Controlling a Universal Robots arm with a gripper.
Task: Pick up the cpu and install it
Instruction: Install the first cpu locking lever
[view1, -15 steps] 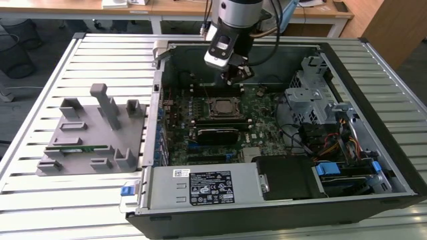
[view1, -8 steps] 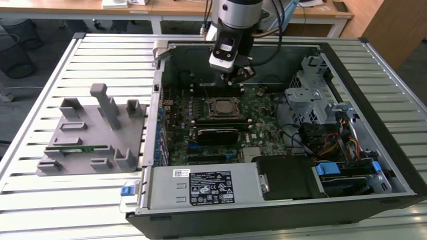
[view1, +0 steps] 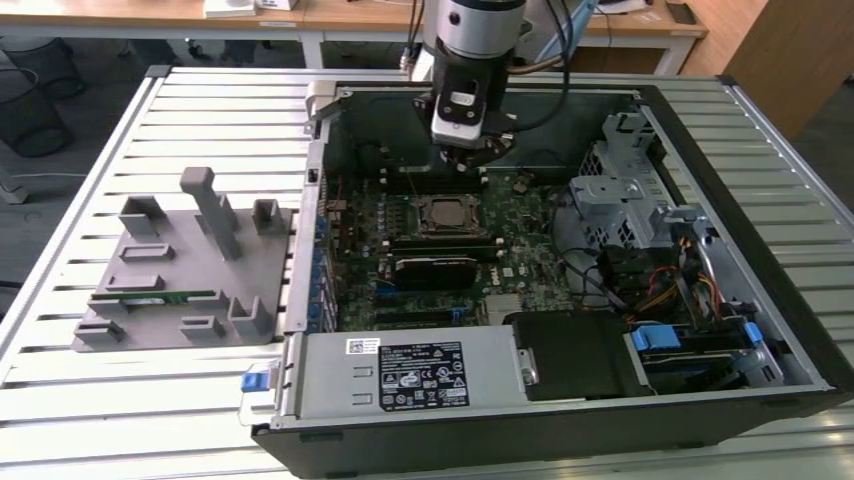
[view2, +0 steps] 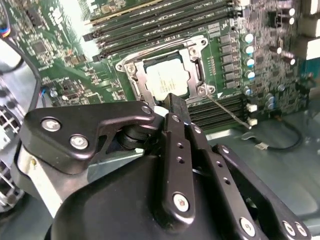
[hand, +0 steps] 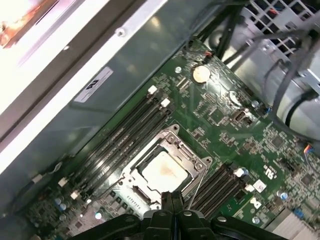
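We find the cpu (hand: 164, 171) seated flat in the motherboard socket (hand: 187, 157), its silvery top showing inside the metal frame in both wrist views. The socket sits between two banks of memory slots (hand: 122, 137) on the green motherboard (view1: 527, 235). In the exterior view the arm (view1: 474, 60) stands over the open computer case (view1: 747, 330), and the gripper (view1: 470, 152) hangs above the board just beyond the socket, clear of the chip. In the second wrist view the gripper fingers (view2: 179, 112) are pressed together with nothing between them, and their tips lie near the socket's edge. A thin socket lever (view2: 227, 111) lies angled out beside the frame. On the slatted worktop (view1: 120, 400), to the exterior view's left of the case, sits a grey parts fixture (view1: 180, 270) holding a green memory stick (view1: 154, 296).
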